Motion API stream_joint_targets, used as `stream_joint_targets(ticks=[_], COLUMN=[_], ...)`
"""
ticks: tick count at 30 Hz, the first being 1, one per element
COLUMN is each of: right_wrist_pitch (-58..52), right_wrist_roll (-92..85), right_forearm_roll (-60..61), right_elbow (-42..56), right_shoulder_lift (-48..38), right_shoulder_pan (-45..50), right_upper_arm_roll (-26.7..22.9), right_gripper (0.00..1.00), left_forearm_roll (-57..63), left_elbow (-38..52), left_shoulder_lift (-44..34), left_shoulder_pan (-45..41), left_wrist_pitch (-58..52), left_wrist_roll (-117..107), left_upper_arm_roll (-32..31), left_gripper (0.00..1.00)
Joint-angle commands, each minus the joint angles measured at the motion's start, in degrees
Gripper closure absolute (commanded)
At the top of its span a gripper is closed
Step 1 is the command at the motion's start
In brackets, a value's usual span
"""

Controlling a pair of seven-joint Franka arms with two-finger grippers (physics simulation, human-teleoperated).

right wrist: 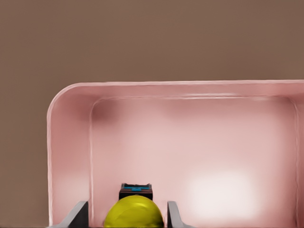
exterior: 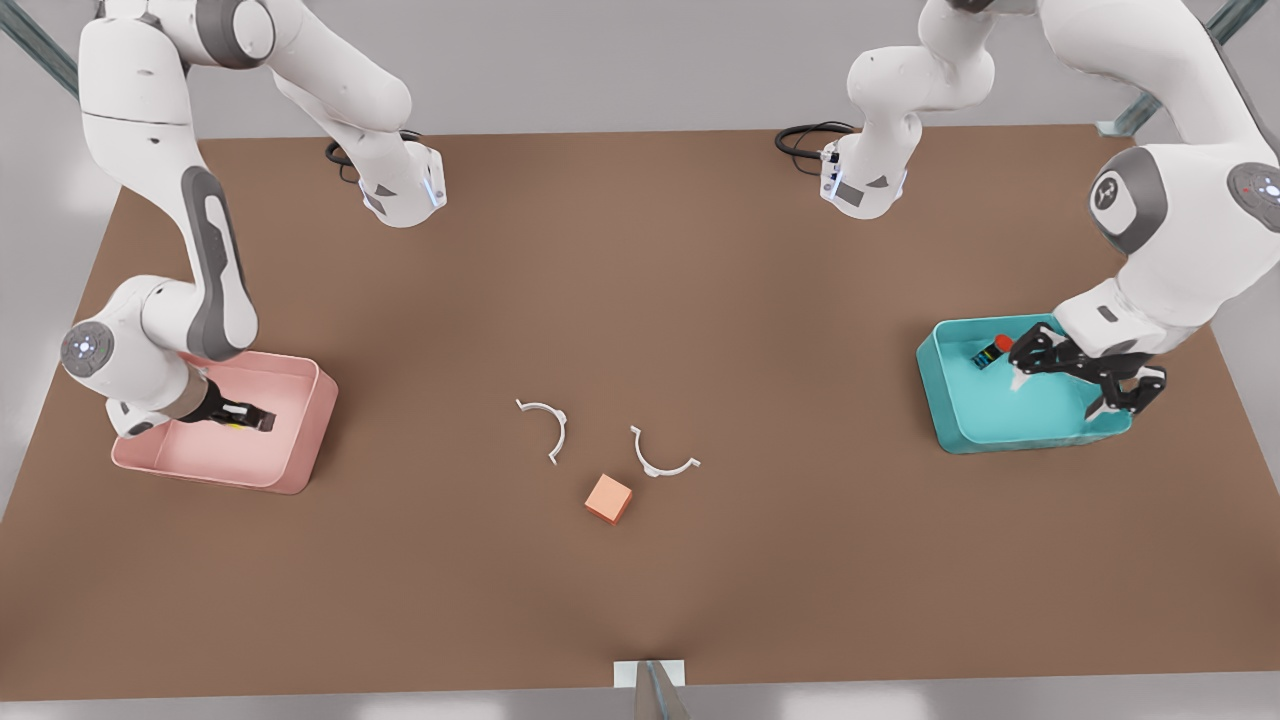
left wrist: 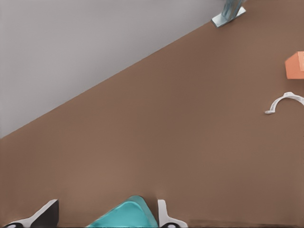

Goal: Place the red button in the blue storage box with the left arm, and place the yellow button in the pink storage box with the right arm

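the right claw (exterior: pixel 243 417) sits low inside the pink box (exterior: pixel 300 440), its fingers about the yellow button (right wrist: pixel 134 213); whether they grip or have let go i cannot tell; lifting while it clings would drag it out; the red button (exterior: pixel 993 350) lies in the blue box (exterior: pixel 945 420), the left claw (exterior: pixel 1065 380) spread open beside it, near enough to knock it.
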Motion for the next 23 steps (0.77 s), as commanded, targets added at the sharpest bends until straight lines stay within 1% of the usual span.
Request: stream_joint_targets(ticks=[1, 3, 4, 6, 7, 8, 9, 10, 11, 12, 13, 14, 15, 16, 17, 18, 19, 20, 21, 22, 23], right_wrist_pitch=[0.6, 0.2, -0.7, -12.0, -18.5, -24.5, -30.6, -34.4, -36.5, -40.8, -41.4, -49.0, -50.2, -51.1, -48.9, -48.4, -48.0, -48.1, -48.4, -47.2, -42.3], right_wrist_roll=[-20.8, -19.8, -18.6, -8.0, -2.6, 4.5, 6.7, 6.6, 6.6, 6.2, 5.6, 5.3, 5.2, 5.2, 5.8, 5.0, 4.7, 4.5, 4.2, 4.4, 4.3], right_forearm_roll=[0.1, 0.4, 0.5, 0.1, -3.3, -5.2, -8.2, -8.2, -8.1, -7.9, -6.2, -3.1, 0.8, 3.9, -2.5, -2.8, 4.3, 4.5, 4.2, 0.3, -4.3], right_elbow=[0.2, 1.8, 5.3, 15.5, 20.6, 24.4, 29.4, 33.7, 35.5, 35.5, 35.5, 35.3, 35.3, 35.4, 37.4, 41.1, 41.2, 41.0, 40.9, 40.8, 41.0], right_shoulder_lift=[0.6, 0.8, 0.6, -0.1, 0.0, 0.0, 0.0, 0.0, -0.7, -2.5, -3.7, -9.5, -10.7, -10.1, -5.8, -3.6, -3.6, -3.7, -4.0, -3.8, -3.7], right_shoulder_pan=[-0.4, 0.0, 0.9, 1.1, 1.1, 1.1, 1.1, 1.8, 3.1, 2.6, 2.5, 10.7, 24.1, 31.1, 31.1, 31.3, 32.6, 33.2, 33.4, 33.3, 33.3], right_upper_arm_roll=[0.0, 0.1, 2.0, 8.6, 12.8, 18.3, 22.2, 22.9, 23.9, 28.1, 29.8, 23.6, 8.2, -3.9, -4.3, -5.7, -9.6, -9.9, -8.0, -4.4, -3.1], right_gripper=[0.00, 0.00, 0.00, 0.00, 0.00, 0.00, 0.00, 0.00, 0.00, 0.00, 0.00, 0.00, 0.00, 0.00, 0.00, 0.00, 0.00, 0.00, 0.00, 0.00, 0.00], left_forearm_roll=[2.0, 1.9, 1.9, 1.9, 2.0, 2.0, 2.0, 2.0, 2.0, 2.0, 2.0, 2.0, 2.0, 2.0, 2.0, 2.0, 2.0, 2.0, 2.0, 2.0, 2.0], left_elbow=[2.0, 2.8, 2.7, 2.9, 3.2, 3.8, 4.8, 5.3, 5.3, 5.3, 5.3, 5.3, 5.3, 5.3, 5.3, 5.3, 5.3, 5.3, 5.3, 5.3, 5.3], left_shoulder_lift=[-0.6, -0.2, -0.2, -0.3, -0.2, 0.1, 1.0, 1.2, 1.2, 1.2, 1.2, 1.2, 1.2, 1.2, 1.2, 1.2, 1.2, 1.2, 1.2, 1.2, 1.3], left_shoulder_pan=[-1.9, -2.3, -2.3, -2.3, -2.3, -2.3, -2.3, -2.3, -2.3, -2.3, -2.3, -2.3, -2.3, -2.3, -2.3, -2.3, -2.3, -2.3, -2.3, -2.3, -2.3], left_wrist_pitch=[-12.7, -13.0, -13.0, -13.1, -13.1, -13.1, -13.1, -13.1, -13.1, -13.1, -13.1, -13.1, -13.1, -13.1, -13.1, -13.1, -13.1, -13.1, -13.1, -13.1, -13.1], left_wrist_roll=[-28.8, -29.1, -29.2, -29.2, -29.1, -29.1, -29.1, -29.1, -29.2, -29.2, -29.1, -29.2, -29.2, -29.2, -29.2, -29.1, -29.2, -29.2, -29.2, -29.2, -29.2], left_upper_arm_roll=[-0.1, -0.1, -0.1, -0.1, -0.1, -0.1, -0.1, -0.1, -0.1, -0.1, -0.1, -0.1, -0.1, -0.1, -0.1, -0.1, -0.1, -0.1, -0.1, -0.1, -0.1], left_gripper=[0.00, 0.00, 0.00, 0.00, 0.00, 0.00, 0.00, 0.00, 0.00, 0.00, 0.00, 0.00, 0.00, 0.00, 0.00, 0.00, 0.00, 0.00, 0.00, 0.00, 0.00])
